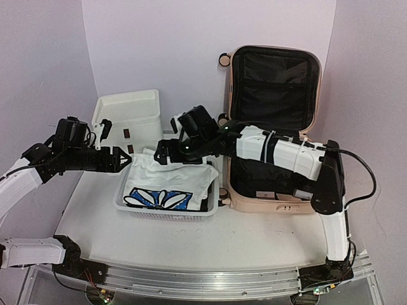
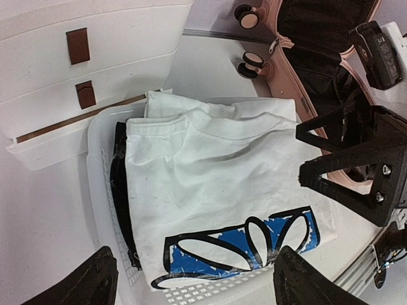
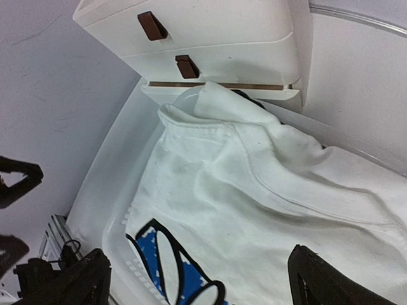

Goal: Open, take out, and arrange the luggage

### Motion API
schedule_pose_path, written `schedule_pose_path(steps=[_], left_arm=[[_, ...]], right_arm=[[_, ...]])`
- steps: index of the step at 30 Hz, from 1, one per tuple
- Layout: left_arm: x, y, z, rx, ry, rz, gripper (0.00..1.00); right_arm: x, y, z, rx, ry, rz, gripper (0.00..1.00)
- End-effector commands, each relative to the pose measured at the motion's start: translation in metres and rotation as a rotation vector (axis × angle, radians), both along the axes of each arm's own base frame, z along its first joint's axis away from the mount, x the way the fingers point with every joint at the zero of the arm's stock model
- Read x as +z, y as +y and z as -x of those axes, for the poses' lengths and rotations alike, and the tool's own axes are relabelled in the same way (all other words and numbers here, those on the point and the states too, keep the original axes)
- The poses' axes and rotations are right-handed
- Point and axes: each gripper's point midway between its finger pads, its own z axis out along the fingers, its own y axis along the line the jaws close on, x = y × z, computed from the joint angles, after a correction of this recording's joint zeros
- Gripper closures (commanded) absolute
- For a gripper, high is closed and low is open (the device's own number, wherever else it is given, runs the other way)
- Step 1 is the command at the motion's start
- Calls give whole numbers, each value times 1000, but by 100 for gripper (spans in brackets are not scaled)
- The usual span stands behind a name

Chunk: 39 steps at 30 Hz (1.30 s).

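Note:
The pale pink luggage (image 1: 273,190) lies open at the right, its lid (image 1: 275,79) upright and the black lining showing. Two of its wheels (image 2: 253,61) show in the left wrist view. A folded white T-shirt (image 1: 168,181) with a blue and black print lies in the white perforated basket (image 1: 127,202). My right gripper (image 1: 160,152) hangs open over the back of the basket, just above the T-shirt (image 3: 254,190), holding nothing. My left gripper (image 1: 127,159) is open at the basket's left rim, also empty, with the shirt (image 2: 216,184) below it.
A white drawer unit (image 1: 127,117) with brown pulls stands behind the basket. A black garment with a zipper (image 2: 121,190) lies under the shirt. The right arm stretches across the suitcase. Pale walls close in the back and sides.

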Motion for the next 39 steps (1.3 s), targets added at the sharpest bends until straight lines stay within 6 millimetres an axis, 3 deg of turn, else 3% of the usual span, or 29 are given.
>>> schedule_pose_path(steps=[1,4,8,11,16,20,22,24,28,33,36,39], left_arm=[[18,-24,-11,-57,-39,124,15],[12,-38,-18,-97,5,163,17],[6,-62,-26,-171,67,205,26],[0,-78,-31,-214,113,237,31],[-7,-91,-51,-215,123,232,36],[-6,-86,-80,-152,67,159,39],[-10,-83,-94,-119,45,115,40],[-29,-77,-110,-75,54,53,41],[-75,-55,-130,27,103,-70,41],[-125,-29,-132,103,175,-230,34],[-134,-22,-123,106,212,-267,31],[-122,-17,-114,103,196,-270,26]], right_arm=[[21,-36,13,105,-72,46,2],[5,-67,14,92,-1,62,2],[-16,-100,21,120,114,45,2],[-16,-108,25,141,146,-1,2],[-9,-109,14,139,158,-61,21],[-11,-106,-7,123,166,-88,40],[-15,-103,-15,120,162,-91,44],[-24,-99,-23,120,146,-70,46],[-63,-96,-31,89,198,-19,51],[-114,-92,-32,50,290,43,52],[-114,-87,-22,68,273,79,51],[-95,-84,-16,95,250,78,46]])
